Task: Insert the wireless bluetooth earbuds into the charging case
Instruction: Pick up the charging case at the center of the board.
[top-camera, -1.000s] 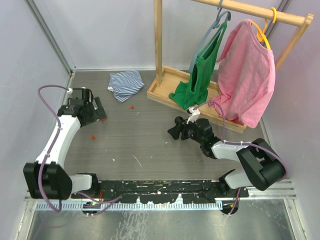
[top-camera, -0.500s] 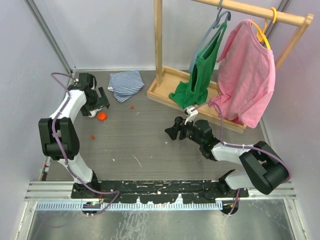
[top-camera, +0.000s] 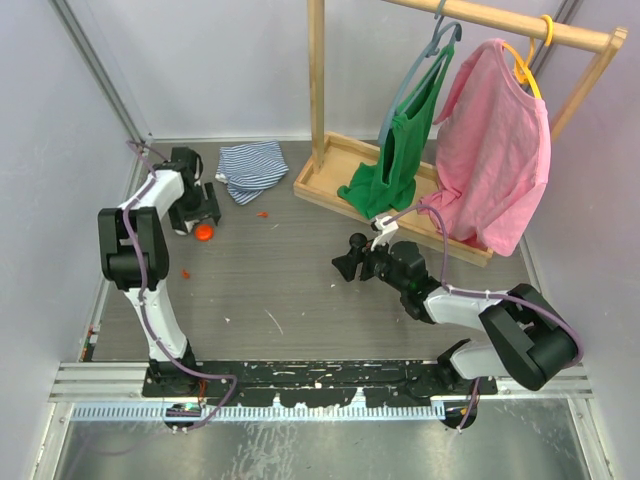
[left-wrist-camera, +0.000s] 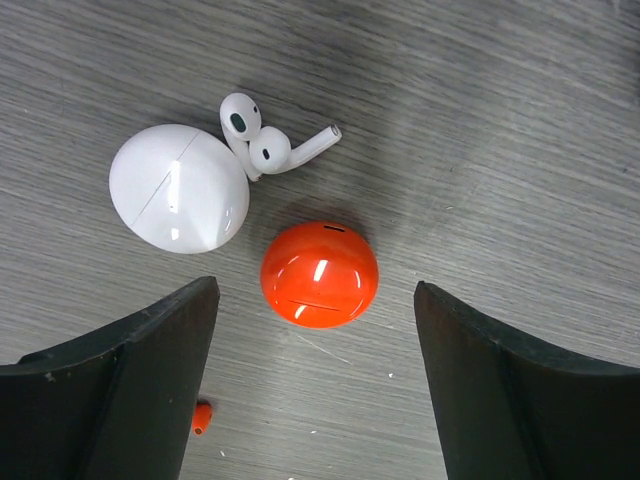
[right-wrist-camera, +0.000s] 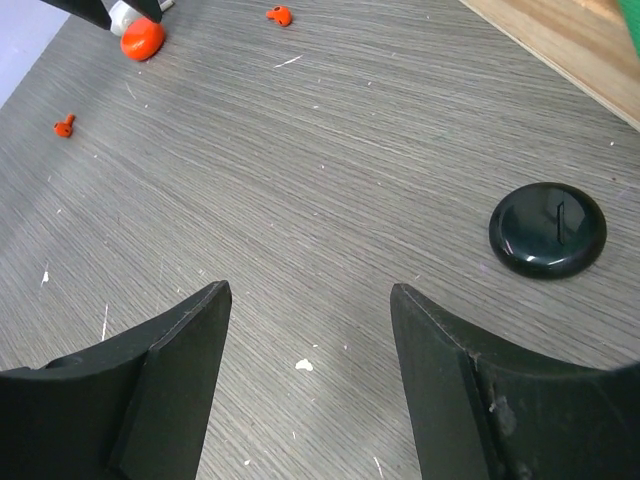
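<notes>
In the left wrist view a round orange case (left-wrist-camera: 319, 274) lies shut on the table. A white case (left-wrist-camera: 178, 188) lies beside it, with two white earbuds (left-wrist-camera: 262, 140) touching its edge. One tiny orange earbud (left-wrist-camera: 201, 417) lies by my left finger. My left gripper (left-wrist-camera: 316, 345) is open and empty, just short of the orange case (top-camera: 204, 232). My right gripper (right-wrist-camera: 310, 300) is open and empty over bare table. A shut black case (right-wrist-camera: 547, 230) lies to its right. Two orange earbuds (right-wrist-camera: 279, 15) (right-wrist-camera: 64, 125) lie farther off. No black earbuds show.
A striped cloth (top-camera: 252, 165) lies at the back. A wooden rack base (top-camera: 330, 185) with a green top (top-camera: 400, 150) and a pink shirt (top-camera: 495, 140) on hangers stands at the back right. A wall and metal post run close to the left arm (top-camera: 135, 230).
The left arm has lowered its gripper toward the orange case. The right gripper has barely shifted.
</notes>
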